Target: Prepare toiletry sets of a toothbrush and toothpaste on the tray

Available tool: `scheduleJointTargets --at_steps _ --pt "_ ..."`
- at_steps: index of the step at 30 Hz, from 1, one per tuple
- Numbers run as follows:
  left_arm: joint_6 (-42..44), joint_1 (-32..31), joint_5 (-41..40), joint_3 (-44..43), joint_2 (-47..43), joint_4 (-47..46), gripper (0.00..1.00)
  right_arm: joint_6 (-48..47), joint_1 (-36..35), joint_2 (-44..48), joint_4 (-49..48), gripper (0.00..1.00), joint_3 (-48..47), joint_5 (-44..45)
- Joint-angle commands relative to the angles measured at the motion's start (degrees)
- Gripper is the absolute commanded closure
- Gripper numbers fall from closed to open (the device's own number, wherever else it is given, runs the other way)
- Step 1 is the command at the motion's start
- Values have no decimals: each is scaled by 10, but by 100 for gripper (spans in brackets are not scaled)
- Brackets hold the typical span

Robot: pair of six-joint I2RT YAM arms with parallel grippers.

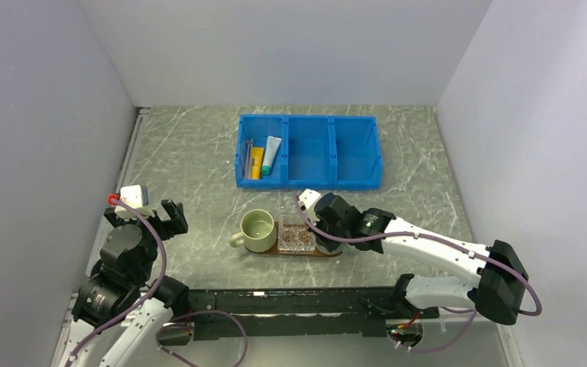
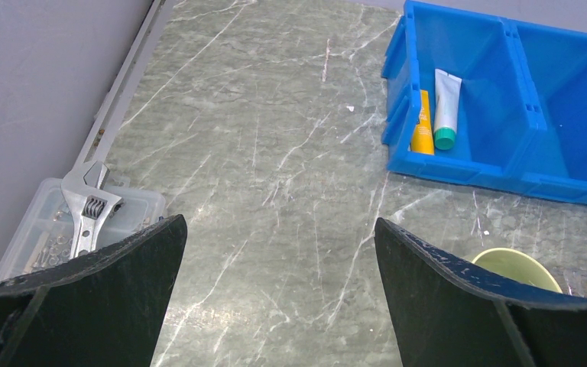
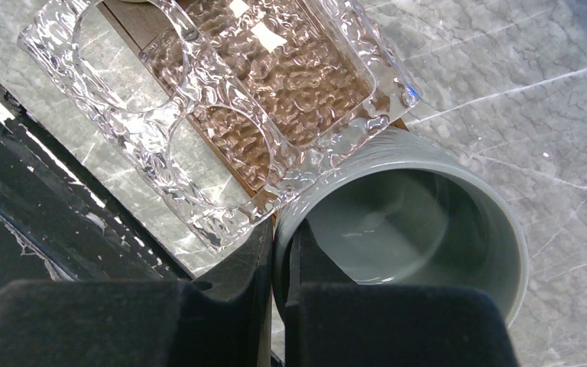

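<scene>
Wooden tray (image 3: 131,29) beside end effector's (image 3: 280,233) mug (image 3: 397,229)

There are 2 mugs: 1 pale-green mug (image 1: 258,229) at the centre of the top view and 1 grey mug (image 3: 413,229) at the lower right of the right wrist view. Also 1 clear holder (image 3: 222,99), 1 dark-brown tray (image 1: 294,253) and 1 blue bin (image 1: 309,183) with 3 compartments. The bin's left compartment has 2 tubes, 1 yellow tube (image 2: 423,130) and 1 white tube (image 2: 446,107), plus what look like 2 thin toothbrushes (image 1: 248,155). The worktop's left edge has 1 wrench (image 2: 88,202) and 1 clear box (image 2: 46,229). There are 2 claws: left claw (image 2: 279,229) and right claw (image 3: 279,237).
</scene>
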State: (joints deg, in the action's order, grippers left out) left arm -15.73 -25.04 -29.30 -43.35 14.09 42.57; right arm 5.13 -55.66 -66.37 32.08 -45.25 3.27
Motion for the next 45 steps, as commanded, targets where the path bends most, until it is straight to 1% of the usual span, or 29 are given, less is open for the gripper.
scheduleJointTargets --at_steps 1,6,11,20,32,45 --pt "6 3 6 -2 0 -16 1 5 -2 4 -47 100 -17 21" --pt "6 3 6 -2 0 -16 1 8 -2 5 -48 96 -16 22" --pt "6 3 5 -2 0 -16 1 11 -2 6 -47 89 -16 24" --pt "6 3 5 -2 -1 -16 1 15 -3 -1 -45 81 -19 18" --pt "6 3 6 -2 -4 -16 1 20 -3 12 -33 74 -21 30" --pt "6 3 7 -2 -1 -16 1 13 -2 39 15 67 -48 47"
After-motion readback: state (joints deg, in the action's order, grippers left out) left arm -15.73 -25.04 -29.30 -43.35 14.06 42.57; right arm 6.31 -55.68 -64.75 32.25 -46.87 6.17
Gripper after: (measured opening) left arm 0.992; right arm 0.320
